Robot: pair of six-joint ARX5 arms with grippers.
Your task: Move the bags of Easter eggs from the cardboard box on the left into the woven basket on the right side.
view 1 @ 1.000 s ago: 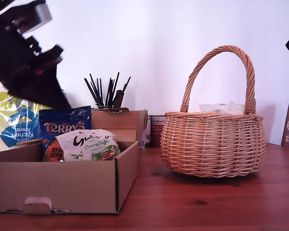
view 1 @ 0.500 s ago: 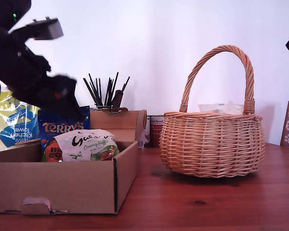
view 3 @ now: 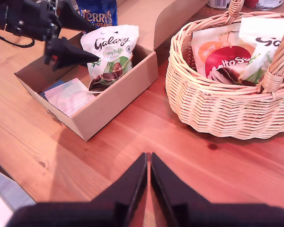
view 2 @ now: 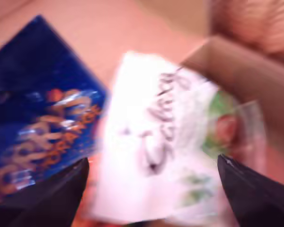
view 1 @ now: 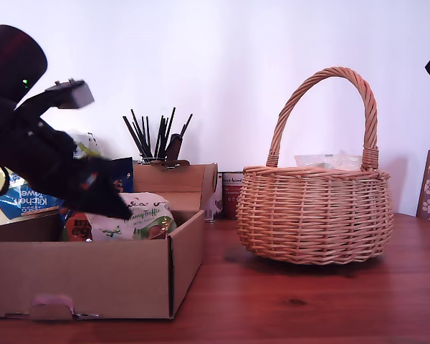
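Just one box (view 1: pixel 93 276), one basket (view 1: pixel 315 215)

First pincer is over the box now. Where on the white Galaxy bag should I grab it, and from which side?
Take the Galaxy bag by its flat upper seam, coming down from above. It leans upright in the cardboard box, with its top clear of the walls and its lower half sunk behind them. My first pincer is open and straddles the bag.
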